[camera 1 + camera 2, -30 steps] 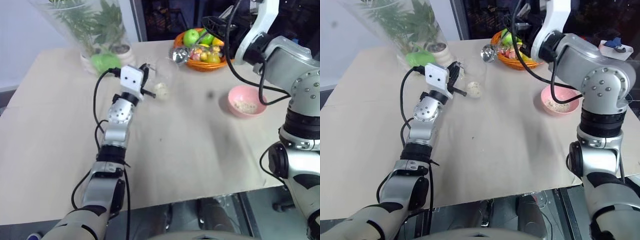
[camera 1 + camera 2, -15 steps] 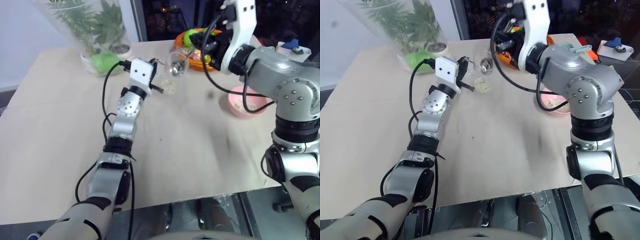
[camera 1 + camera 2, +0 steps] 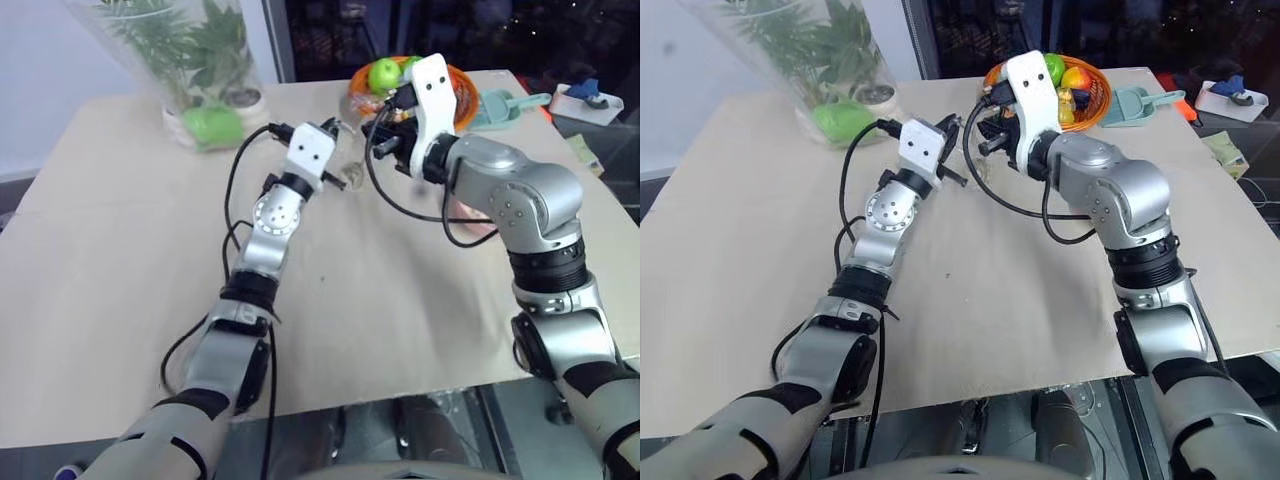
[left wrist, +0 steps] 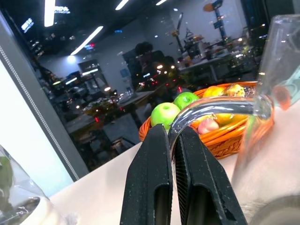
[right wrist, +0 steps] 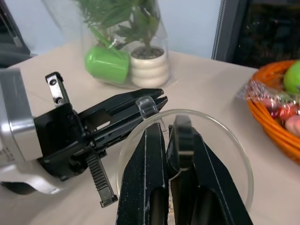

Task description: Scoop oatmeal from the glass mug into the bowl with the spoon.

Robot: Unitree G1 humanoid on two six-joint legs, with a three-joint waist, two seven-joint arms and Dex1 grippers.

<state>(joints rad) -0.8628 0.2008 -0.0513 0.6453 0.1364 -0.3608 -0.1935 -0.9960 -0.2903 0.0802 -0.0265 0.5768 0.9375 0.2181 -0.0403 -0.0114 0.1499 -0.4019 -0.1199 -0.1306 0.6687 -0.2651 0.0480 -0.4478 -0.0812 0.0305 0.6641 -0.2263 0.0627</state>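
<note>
Between both end effectors, mid-table: glass mug (image 5: 187,154) held up by left end effector (image 4: 174,140), fingers clamped on clear handle (image 4: 211,108). Right end effector (image 5: 166,136) poised directly above mug rim, fingers closed, seemingly gripping spoon, though spoon itself hard to make out. Step judged: putting spoon back into mug. Next move calls for steady mug, release of spoon in it, right end effector drawn away empty. No readable brands, labels or writing.
</note>
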